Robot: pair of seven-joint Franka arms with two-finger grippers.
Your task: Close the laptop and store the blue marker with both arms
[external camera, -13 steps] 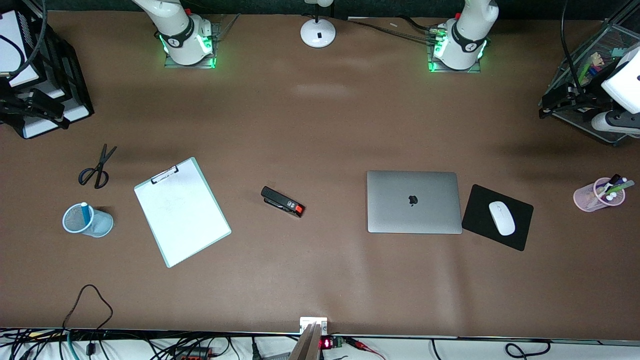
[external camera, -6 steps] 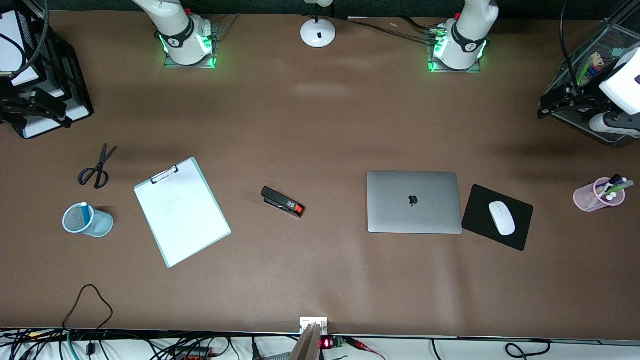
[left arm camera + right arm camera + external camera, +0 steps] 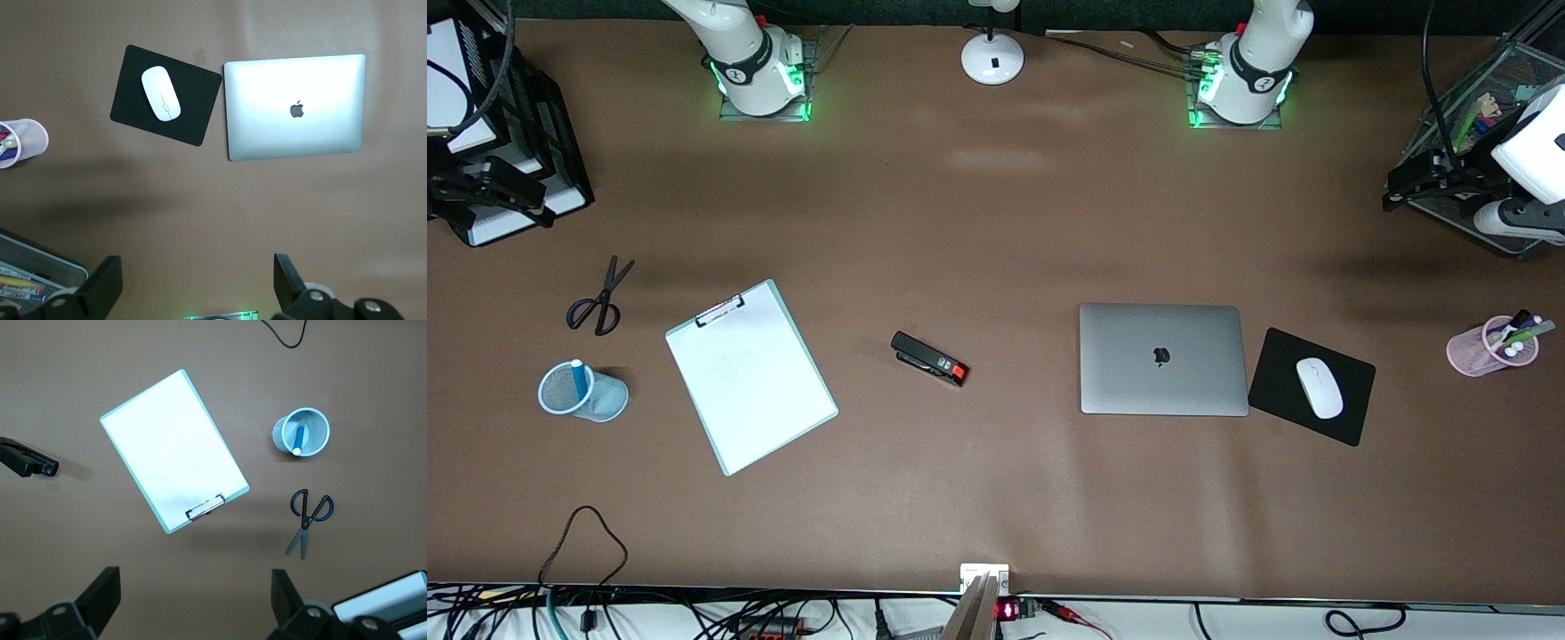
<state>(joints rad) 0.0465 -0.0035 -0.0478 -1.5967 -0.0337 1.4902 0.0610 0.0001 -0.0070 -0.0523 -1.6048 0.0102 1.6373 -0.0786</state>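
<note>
Brown matte bench [image 3: 996, 222] carries every item. The slim silver-grey rectangular laptop [image 3: 1163, 359] lies flat toward the left arm's end, lid down, dark logo up, long axis along the bench's length, just beside a black mouse pad [image 3: 1280, 378]. Judged rigid, moderately heavy and smooth — hold it by a lid edge, not the flat face.

The short bright-blue marker with a white end [image 3: 579, 377] stands tilted in a pale blue mesh cup [image 3: 560, 391] toward the right arm's end, white end up, long axis near vertical. Judged light, stiff and slick; pinch across the barrel just below the white end.

Left gripper [image 3: 193, 283] hangs high at its own end of the bench, over the ground near a wire mesh tray [image 3: 1476, 107], jaws released and empty. Right gripper [image 3: 193, 600] hangs high at the other end, by a black stacked paper tray [image 3: 525, 133], jaws likewise spread — nothing held.

Both task items appear already in their finished state.
</note>
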